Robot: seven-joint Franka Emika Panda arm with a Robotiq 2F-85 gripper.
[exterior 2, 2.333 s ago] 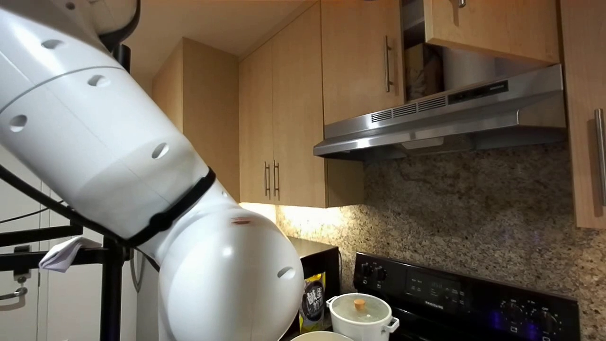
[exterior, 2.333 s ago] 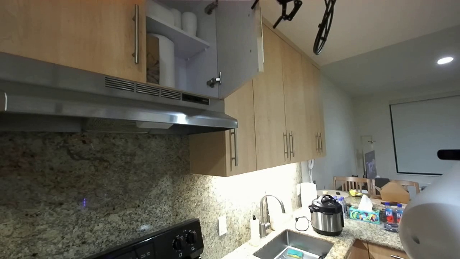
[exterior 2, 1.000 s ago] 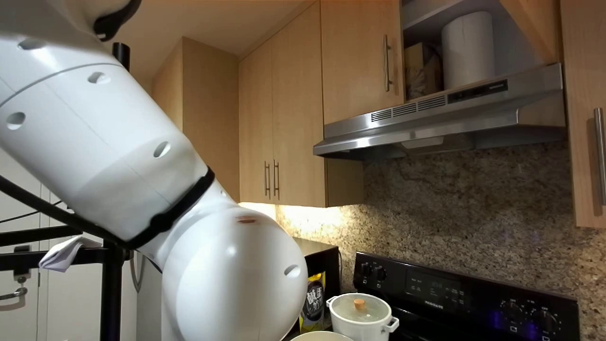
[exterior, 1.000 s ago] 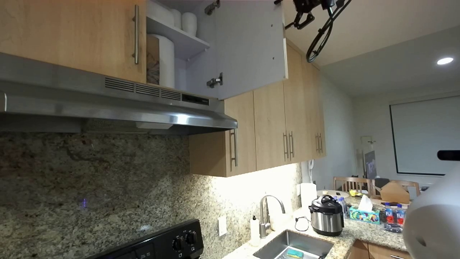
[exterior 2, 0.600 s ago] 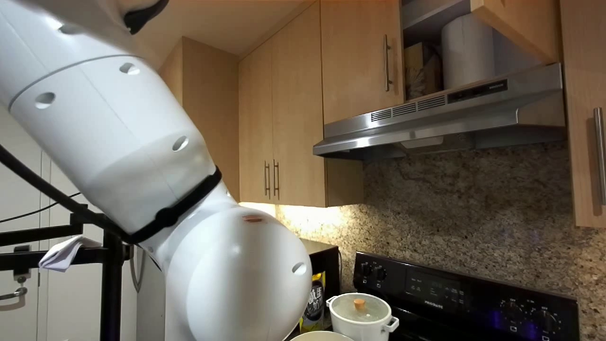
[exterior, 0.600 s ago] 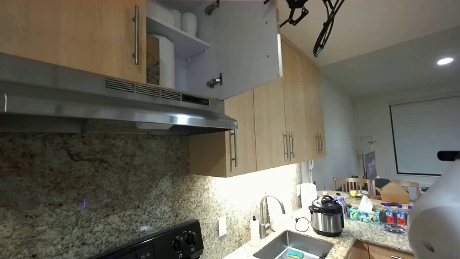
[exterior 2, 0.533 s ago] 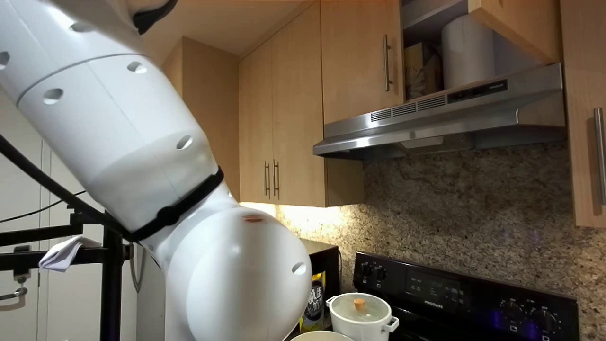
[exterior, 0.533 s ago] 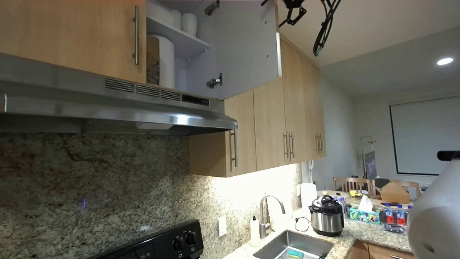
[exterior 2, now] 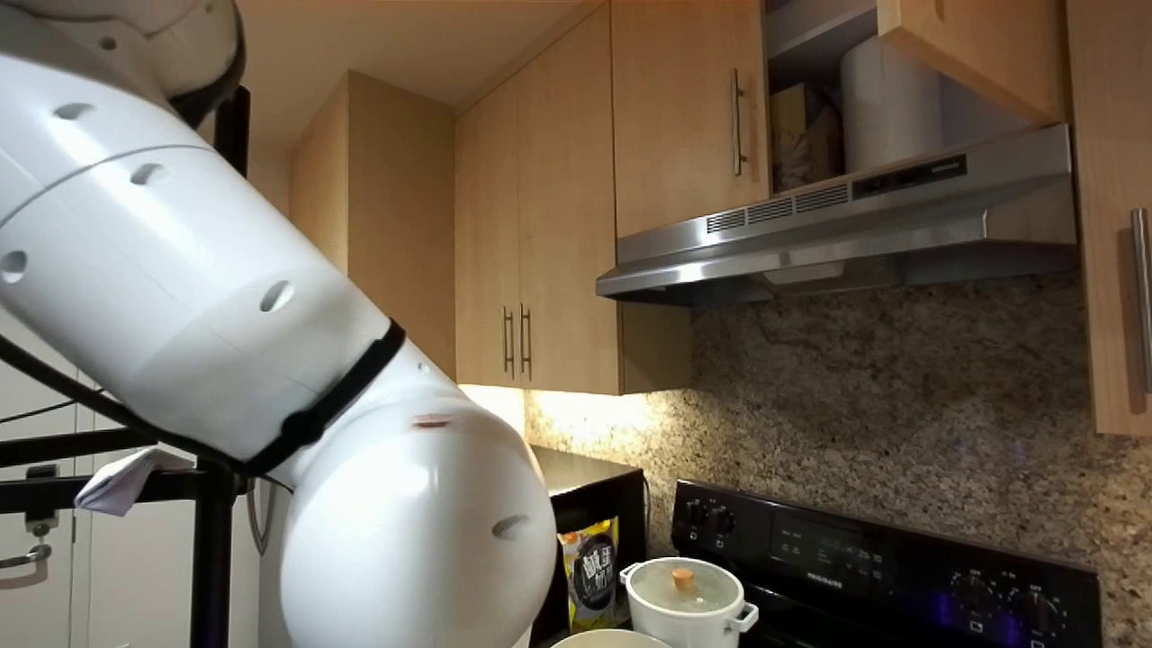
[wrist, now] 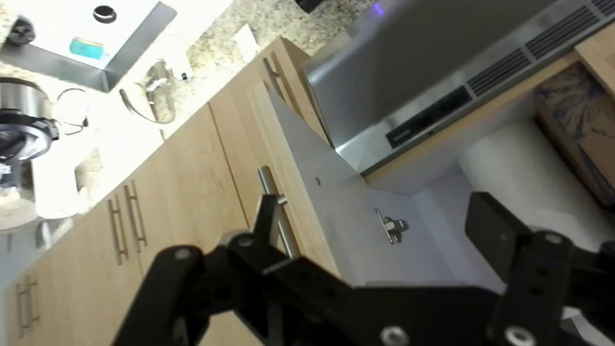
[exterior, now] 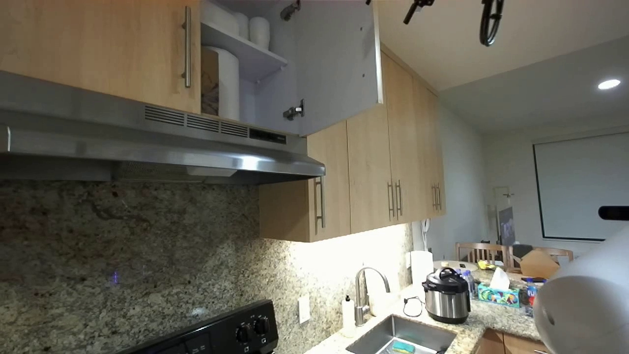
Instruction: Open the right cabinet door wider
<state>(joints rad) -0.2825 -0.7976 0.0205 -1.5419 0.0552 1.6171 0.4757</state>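
Above speckled backsplash (exterior: 162,246), the right cabinet door (exterior: 336,66) stands open, pale-grey inside

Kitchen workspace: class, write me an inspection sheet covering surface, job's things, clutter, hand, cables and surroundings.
Surface: stone counter with a sink.
Job's things: right cabinet door, open, pale inner face showing.
Clutter: cooker and tissue box on the counter; sponge in the sink.
Hand: jaws apart in the wrist view; contact with the door unclear.
Cables: black cable looped at the top of an exterior view.
Surroundings: range hood above a stove.
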